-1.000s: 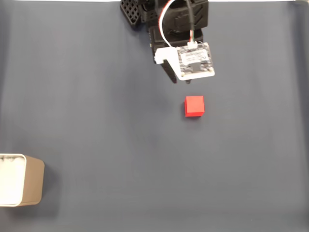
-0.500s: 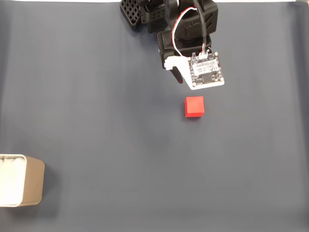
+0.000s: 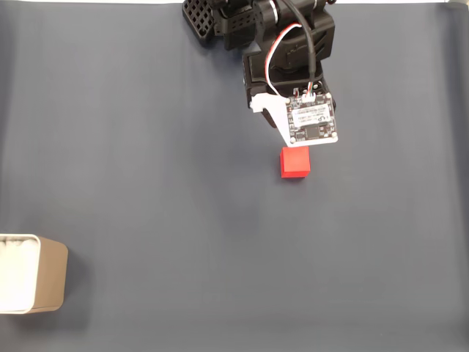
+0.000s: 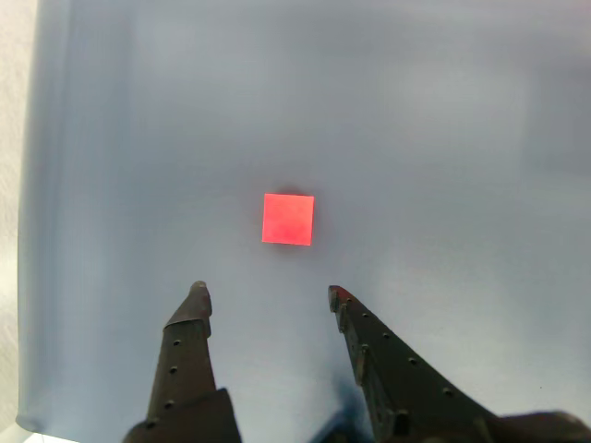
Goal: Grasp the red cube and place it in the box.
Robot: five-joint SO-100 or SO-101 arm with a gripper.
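The red cube [image 3: 295, 163] rests on the dark blue-grey mat, a little right of centre in the fixed view. In the other view the same cube [image 4: 288, 219] lies flat just ahead of my gripper [image 4: 268, 293], whose two black fingers stand apart with nothing between them. In the fixed view the arm comes down from the top edge, and its white camera board [image 3: 312, 121] hangs just above the cube's top edge, hiding the fingers. The box [image 3: 31, 273], beige with a white inside, stands at the bottom left edge, far from the cube.
The arm's black base [image 3: 220, 20] sits at the top centre of the mat [image 3: 146, 169]. A pale strip of table shows along the mat's left edge [image 4: 17, 185] in the other view.
The arm has reached further down and slightly right over the last second. Its camera board has gone from well above the cube to nearly over the cube's top edge. Cube and box have not moved.
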